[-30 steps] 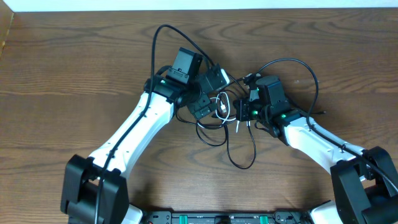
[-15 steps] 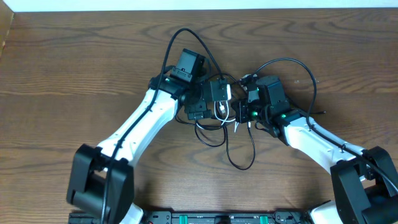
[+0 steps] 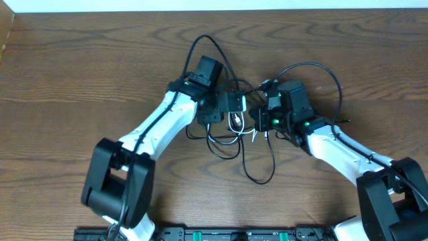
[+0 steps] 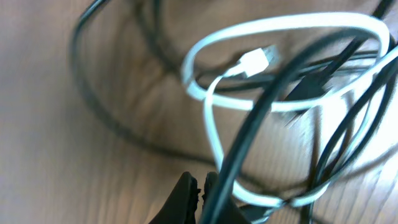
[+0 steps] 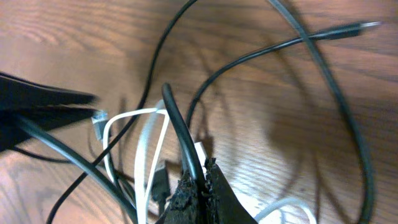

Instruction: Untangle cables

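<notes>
Both grippers sit close together over the cables [image 3: 239, 126], which lie knotted at mid-table btwn the two arms. The left gripper [image 4: 201, 184] has its fingers pinched right down, w/ a black cord [image 4: 249, 121] running into the gap, so it looks clamped on it. The right gripper [image 5: 199, 175] is likewise closed tight, and another black cord [image 5: 177, 121] rises from btwn its tips.

Risks, as I judge them:
- Pulling apart w/ both ends clamped prob cinches the knot instead of opening it. The white cord [image 4: 280, 25] loops around several black strands, and its white plug [image 4: 254, 61] sits inside that loop, so it could catch.
- Can't tell if both grippers hold the same cord. If they do, a tug just goes taut.
- The cords are thin vs the fingers, so a grip could slip, or nip a 2nd strand.
- The wrists are v. close, so a wide swing could knock them together.
- The thicker arm cable [image 3: 200, 41] arcs just above the tangle and could snag a loose loop.

Surface: brown wood-grain table [image 3: 80, 67], flat, bare away from the tangle, prob low friction so slack will slide. Room: only a pale strip [image 3: 200, 5] past the far edge, can't tell what it is.
</notes>
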`<state>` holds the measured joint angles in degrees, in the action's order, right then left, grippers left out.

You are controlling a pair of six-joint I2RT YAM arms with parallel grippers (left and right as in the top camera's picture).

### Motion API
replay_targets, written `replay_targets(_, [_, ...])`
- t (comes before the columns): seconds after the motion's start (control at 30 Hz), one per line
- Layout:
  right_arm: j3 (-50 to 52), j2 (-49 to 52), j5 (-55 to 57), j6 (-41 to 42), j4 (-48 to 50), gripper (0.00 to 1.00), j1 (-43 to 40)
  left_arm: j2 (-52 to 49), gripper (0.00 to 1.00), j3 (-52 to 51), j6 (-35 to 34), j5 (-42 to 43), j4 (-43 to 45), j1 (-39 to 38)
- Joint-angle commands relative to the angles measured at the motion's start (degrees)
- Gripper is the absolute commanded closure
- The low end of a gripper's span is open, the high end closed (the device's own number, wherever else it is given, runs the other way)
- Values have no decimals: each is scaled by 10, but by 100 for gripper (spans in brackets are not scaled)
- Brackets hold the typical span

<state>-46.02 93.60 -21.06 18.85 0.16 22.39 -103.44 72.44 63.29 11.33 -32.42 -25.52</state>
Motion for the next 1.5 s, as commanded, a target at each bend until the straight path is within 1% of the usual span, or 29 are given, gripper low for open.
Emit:
replay_targets(0.0, [-7,6,1,16,-7,99,-33,61,93,-2,-36,-85,-3,22])
replay_targets(0.13, [-7,6,1,21,-18,99,-68,117,93,-2,-76,-151,7,57])
replay_targets(0.27, [-7,6,1,21,-38,99,-104,169,92,-2,-138,-196,35,122])
replay_targets(0.4, [-7,6,1,21,-55,99,-138,209,92,-2,-219,-202,69,201])
replay_targets(0.5, [-7,6,1,21,-63,99,-160,232,92,-2,-260,-201,83,253])
replay_targets(0.57, [-7,6,1,21,-64,99,-171,245,93,-2,-274,-202,87,278])
replay_targets(0.77, [-7,6,2,7,-68,99,-206,276,93,-2,-276,-202,102,353])
replay_targets(0.87, [-7,6,36,8,-83,99,-224,283,93,-2,-276,-202,105,382])
replay_targets(0.97, [-7,6,54,8,-101,99,-243,285,93,-2,-306,-189,104,400])
replay_targets(1.07, [-7,6,52,8,-108,99,-259,286,93,-2,-306,-176,94,401])
replay_targets(1.13, [-7,6,104,17,-118,99,-269,286,93,-2,-306,-179,99,401])
replay_targets(1.23, [-7,6,211,72,-154,99,-289,286,93,-2,-306,-185,106,401])
replay_targets(1.3, [-7,6,264,100,-180,99,-303,286,93,-2,-306,-185,105,403])
replay_targets(1.47, [-7,6,344,136,-231,99,-337,286,93,-2,-306,-184,105,403])
